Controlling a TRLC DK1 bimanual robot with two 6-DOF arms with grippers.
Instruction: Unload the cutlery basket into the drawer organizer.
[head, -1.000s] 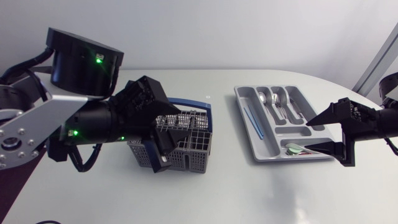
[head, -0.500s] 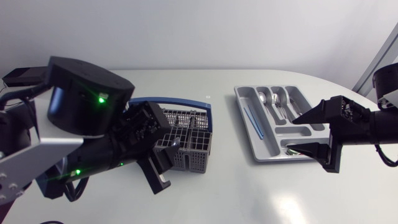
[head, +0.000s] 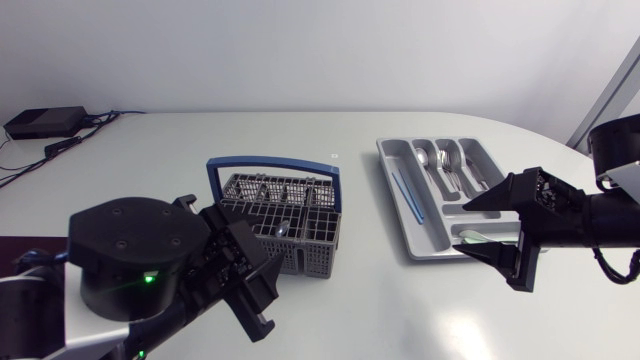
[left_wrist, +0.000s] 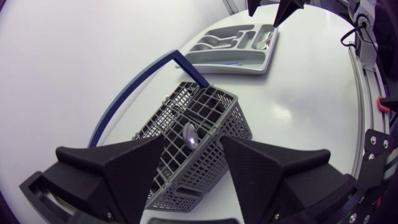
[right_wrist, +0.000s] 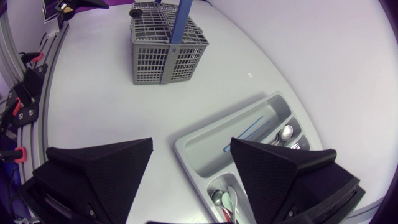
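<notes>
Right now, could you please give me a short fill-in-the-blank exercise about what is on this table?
1. The cutlery basket has a handle coloured ____.
2. In the left wrist view, one ____ stands in that basket, ahead of the left pincer.
3. The right pincer hovers by the drawer organizer with its fingers ____.
Missing words: blue; spoon; open.

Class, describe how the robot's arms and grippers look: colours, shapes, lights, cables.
The left gripper and right gripper are matte black, each with two broad wedge-shaped fingers. The left arm carries a large round black joint with a green light. The right arm is black, with a looping black cable.
</notes>
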